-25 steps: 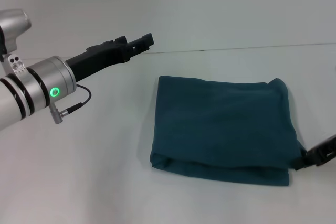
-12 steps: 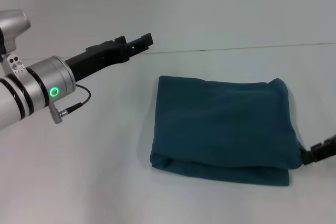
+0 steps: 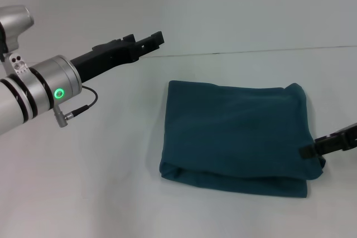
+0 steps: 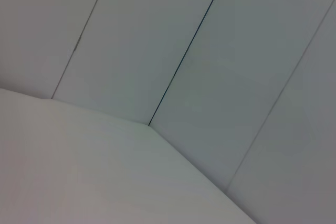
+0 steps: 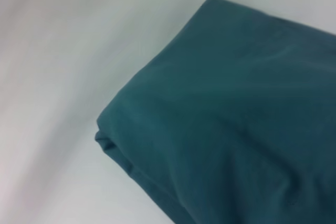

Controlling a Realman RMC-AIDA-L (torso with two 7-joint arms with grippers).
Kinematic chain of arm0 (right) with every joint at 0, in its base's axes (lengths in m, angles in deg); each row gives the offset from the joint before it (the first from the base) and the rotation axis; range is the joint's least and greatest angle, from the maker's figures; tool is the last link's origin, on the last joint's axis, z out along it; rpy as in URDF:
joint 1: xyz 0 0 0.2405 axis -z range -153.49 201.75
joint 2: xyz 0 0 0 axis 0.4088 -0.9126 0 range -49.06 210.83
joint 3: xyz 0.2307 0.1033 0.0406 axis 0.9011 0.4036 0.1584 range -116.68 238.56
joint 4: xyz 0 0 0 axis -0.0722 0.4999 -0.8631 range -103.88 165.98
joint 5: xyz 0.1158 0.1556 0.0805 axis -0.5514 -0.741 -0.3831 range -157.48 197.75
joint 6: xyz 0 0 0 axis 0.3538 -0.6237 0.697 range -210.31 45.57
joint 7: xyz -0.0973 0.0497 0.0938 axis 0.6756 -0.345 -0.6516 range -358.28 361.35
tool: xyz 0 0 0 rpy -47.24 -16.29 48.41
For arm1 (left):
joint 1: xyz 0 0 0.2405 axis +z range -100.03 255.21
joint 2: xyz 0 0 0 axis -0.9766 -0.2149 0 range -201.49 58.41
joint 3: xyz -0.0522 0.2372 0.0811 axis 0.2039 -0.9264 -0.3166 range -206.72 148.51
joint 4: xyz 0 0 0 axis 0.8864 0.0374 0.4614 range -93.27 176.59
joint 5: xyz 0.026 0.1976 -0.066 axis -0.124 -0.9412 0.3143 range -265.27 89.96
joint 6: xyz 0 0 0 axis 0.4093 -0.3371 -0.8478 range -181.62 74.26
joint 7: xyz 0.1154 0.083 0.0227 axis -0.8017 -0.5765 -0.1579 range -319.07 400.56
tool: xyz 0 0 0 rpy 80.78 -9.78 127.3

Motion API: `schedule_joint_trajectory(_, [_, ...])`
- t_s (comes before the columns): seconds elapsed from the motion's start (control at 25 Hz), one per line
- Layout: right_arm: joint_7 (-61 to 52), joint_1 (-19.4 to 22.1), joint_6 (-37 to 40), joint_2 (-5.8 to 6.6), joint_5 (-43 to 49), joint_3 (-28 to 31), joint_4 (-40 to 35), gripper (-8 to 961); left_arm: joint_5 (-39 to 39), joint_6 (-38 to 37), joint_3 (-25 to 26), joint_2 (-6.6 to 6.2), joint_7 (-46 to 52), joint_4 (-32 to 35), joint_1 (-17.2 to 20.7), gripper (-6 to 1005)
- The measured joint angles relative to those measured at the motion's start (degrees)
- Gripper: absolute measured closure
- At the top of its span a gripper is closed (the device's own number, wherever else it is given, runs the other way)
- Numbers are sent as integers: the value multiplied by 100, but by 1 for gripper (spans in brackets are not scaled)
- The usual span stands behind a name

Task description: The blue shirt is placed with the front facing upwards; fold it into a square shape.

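Jaw state cannot be told for either gripper. Right gripper (image 3: 310, 150), black, sits at the right-hand edge of the dark teal-blue cotton shirt (image 3: 237, 135), which lies folded into a near-square bundle on the white worktop (image 3: 111, 182), right of centre. Left gripper (image 3: 153, 40) hangs raised over the worktop's far left area, well apart from the cloth. Risk: a snagged right edge could drag the layers open. No containers are in view.

The right gripper (image 3: 310, 150) is cut off by the head view's right edge, so its finger state cannot be told. The blue shirt (image 3: 237, 136) is folded, its chest side hidden; the right wrist view crops it.
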Motion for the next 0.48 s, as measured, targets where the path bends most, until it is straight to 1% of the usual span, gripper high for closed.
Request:
schedule_joint_trajectory(0.04, [5,-25,-38,-24,-2,-7,77,179,0,4,2,-1,-1,2,-1,137])
schedule_joint_trajectory(0.2, [62,-143,-232,-86,-23,-29,495,176,0,7,41,-1,-25,8,-4,137])
schedule_joint_trajectory(0.36, [97,-177,-545,-86,-3,-163,827,179,0,-3,61,-1,-40,9,-4,138])
schedule_joint_trajectory(0.48, [85,-152,-733,-46,21,-288,1015,184,0,-13,63,-1,-41,9,9,138])
